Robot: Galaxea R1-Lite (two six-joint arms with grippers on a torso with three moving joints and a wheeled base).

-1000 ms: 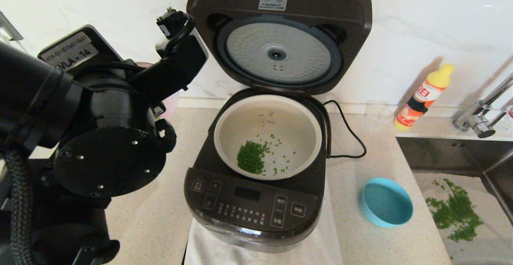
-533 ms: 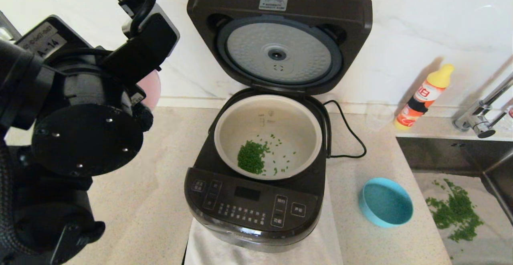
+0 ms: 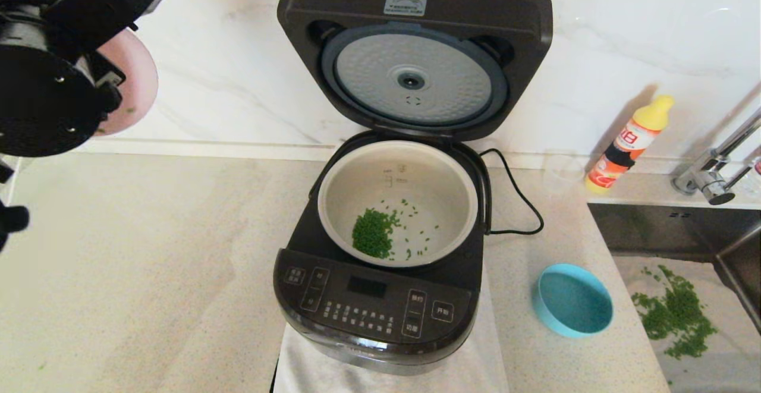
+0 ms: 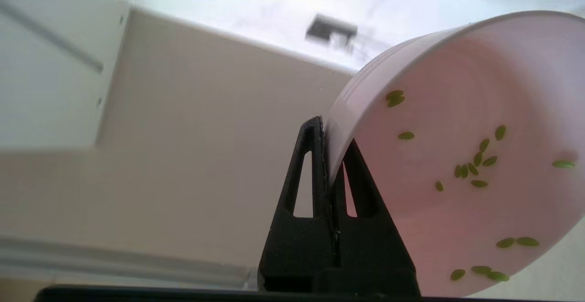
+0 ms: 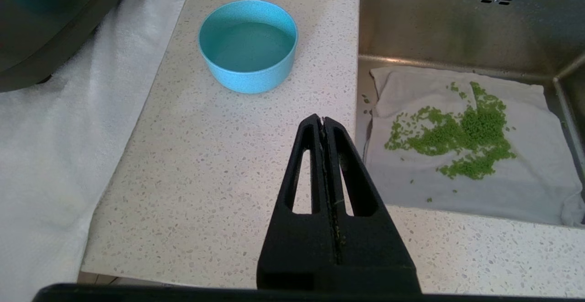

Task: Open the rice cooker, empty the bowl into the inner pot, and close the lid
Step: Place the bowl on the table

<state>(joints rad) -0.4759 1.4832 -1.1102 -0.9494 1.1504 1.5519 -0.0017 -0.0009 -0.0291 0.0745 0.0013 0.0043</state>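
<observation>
Left gripper (image 4: 330, 156), fingers clamped on pink bowl's (image 3: 128, 87) rim at ten o'clock from open rice cooker (image 3: 380, 274); green grains lie in inner pot (image 3: 397, 203); set bowl level on worktop (image 3: 148, 274) before closing lid (image 3: 414, 54); right gripper (image 5: 325, 126) fingers together, idle.

lid (image 3: 414, 54) upright, inner pot (image 3: 397, 203) holding green bits

I see a glossy black plastic rice cooker (image 3: 374, 298), its lid (image 3: 414, 54) plated in dimpled metal, on white cloth (image 3: 309, 363) over a speckled stone surface (image 3: 148, 262).
</observation>
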